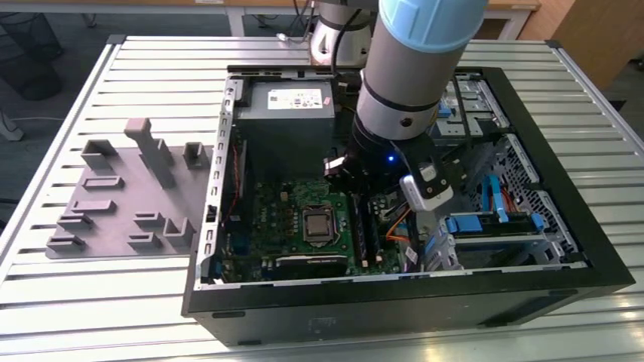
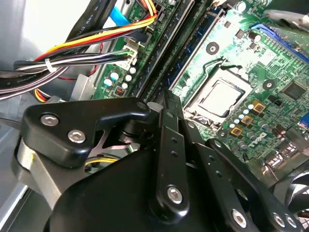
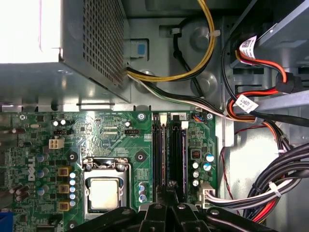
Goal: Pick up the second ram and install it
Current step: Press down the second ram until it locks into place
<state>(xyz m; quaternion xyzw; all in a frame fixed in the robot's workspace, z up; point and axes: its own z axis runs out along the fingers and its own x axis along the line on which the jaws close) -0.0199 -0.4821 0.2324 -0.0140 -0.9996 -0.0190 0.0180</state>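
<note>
Where the gripper (image 3: 170,189) stands: low inside the computer case (image 1: 403,305), with its tip right over the memory slots of the motherboard (image 3: 106,130), beside the processor socket (image 3: 104,192).
Fingers: drawn close together, with no gap to be made out between them in either wrist view.
Second ram (image 3: 177,154): it appears to stand on edge in one of the slots, running away from the fingertips. You cannot tell whether it is clicked fully home.
Look of the ram: a thin blue-green strip with dark chips, seen edge-on between the black slot walls.
Doing it well: keep the tip centred on the stick's top edge and press straight down. A tilt would likely seat one end and leave the other proud.
Watch: the cable bundle (image 3: 270,193) lies near the slots, so keep the arm off it.
Holder tray (image 1: 121,196): on the table, right beside the case.
</note>
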